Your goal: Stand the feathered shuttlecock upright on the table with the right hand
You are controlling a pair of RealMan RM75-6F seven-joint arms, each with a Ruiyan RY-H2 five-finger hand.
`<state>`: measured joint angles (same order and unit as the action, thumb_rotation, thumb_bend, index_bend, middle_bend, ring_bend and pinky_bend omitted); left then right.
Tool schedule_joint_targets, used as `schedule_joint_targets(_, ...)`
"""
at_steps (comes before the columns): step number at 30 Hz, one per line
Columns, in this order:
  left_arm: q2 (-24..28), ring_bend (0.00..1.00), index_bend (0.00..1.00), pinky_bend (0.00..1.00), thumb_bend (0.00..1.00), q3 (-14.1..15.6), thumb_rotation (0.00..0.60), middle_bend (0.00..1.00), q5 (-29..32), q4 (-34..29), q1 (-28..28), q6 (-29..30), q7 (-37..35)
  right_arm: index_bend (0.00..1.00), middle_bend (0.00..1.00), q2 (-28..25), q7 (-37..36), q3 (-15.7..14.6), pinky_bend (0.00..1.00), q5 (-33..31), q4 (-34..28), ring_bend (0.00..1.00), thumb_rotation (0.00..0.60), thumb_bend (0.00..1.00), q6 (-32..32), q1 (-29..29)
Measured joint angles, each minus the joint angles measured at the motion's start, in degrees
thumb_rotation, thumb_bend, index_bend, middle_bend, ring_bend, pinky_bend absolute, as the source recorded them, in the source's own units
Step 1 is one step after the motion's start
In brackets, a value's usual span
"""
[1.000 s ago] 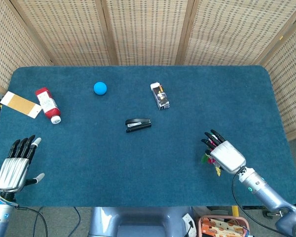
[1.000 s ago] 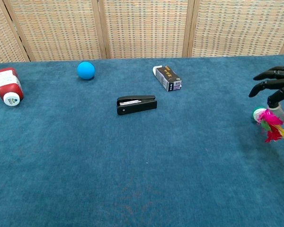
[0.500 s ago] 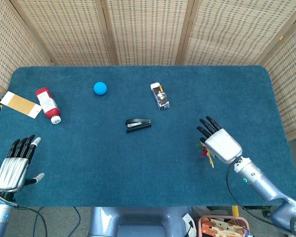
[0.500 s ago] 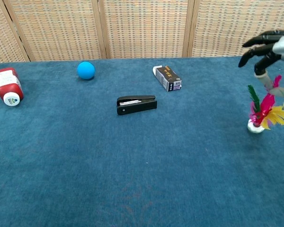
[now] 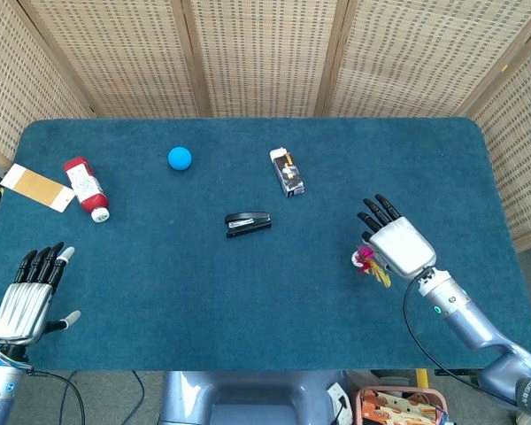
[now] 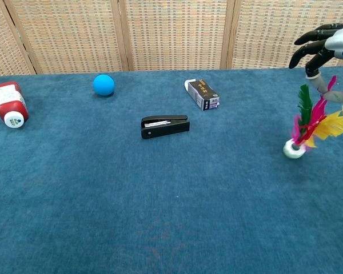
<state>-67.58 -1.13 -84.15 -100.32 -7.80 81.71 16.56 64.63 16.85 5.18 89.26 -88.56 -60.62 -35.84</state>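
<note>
The feathered shuttlecock (image 6: pixel 302 128) has a white base and pink, green and yellow feathers. It leans with its base low on the blue table (image 6: pixel 160 217) and its feathers up to the right. My right hand (image 6: pixel 327 44) is above it and holds the feather tips between thumb and fingers, with the other fingers spread. From the head view the shuttlecock (image 5: pixel 365 258) pokes out at the left of the right hand (image 5: pixel 396 244). I cannot tell whether the base touches the cloth. My left hand (image 5: pixel 25 299) hovers open and empty above the near left corner.
A black stapler (image 5: pixel 248 222) lies mid-table, with a small black and white box (image 5: pixel 287 172) behind it. A blue ball (image 5: pixel 180 158), a red bottle (image 5: pixel 86 188) on its side and a tan card (image 5: pixel 37 187) are at the far left. Wicker screens stand behind the table.
The right hand has lifted the shuttlecock from lying on its side to base-down, and shifted it slightly left and away. The left hand has not moved.
</note>
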Motion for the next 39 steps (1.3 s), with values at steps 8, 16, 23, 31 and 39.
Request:
schedule_joint_targets(8,0.0,0.0,0.0,0.0,0.04,0.06,0.6,0.0,-0.16,-0.11,0.1,0.2,0.11,0.66,0.19,0.44,-1.06,-0.06,0.0,0.87,0.26,0.0,0.6,0.39,-2.25,0.43)
schedule_joint_targets(16,0.01,0.0,0.0,0.0,0.04,0.05,0.6,0.0,-0.1,-0.06,0.11,0.16,0.05,0.66,0.19,1.23,-0.39,-0.26,0.0,-0.85,1.99,0.0,0.6,0.39,0.42,0.1)
schedule_joint_targets(23,0.03,0.0,0.0,0.0,0.04,0.05,0.6,0.0,-0.08,-0.09,0.11,0.14,0.07,0.56,0.14,1.16,0.12,-0.66,0.0,-1.32,2.27,0.0,0.6,0.38,0.94,0.23)
schedule_joint_targets(31,0.11,0.0,0.0,0.0,0.04,0.06,0.6,0.0,-0.13,-0.21,0.18,0.26,0.04,0.31,0.0,0.92,1.68,-0.8,0.0,-2.02,2.45,0.0,0.6,0.32,1.12,0.47)
schedule_joint_targets(39,0.3,0.0,0.0,0.0,0.04,-0.05,0.6,0.0,-0.06,-0.31,0.26,0.42,-0.26,0.2,0.0,-0.51,7.38,0.42,0.0,-4.54,0.97,0.0,0.6,0.31,0.37,0.86)
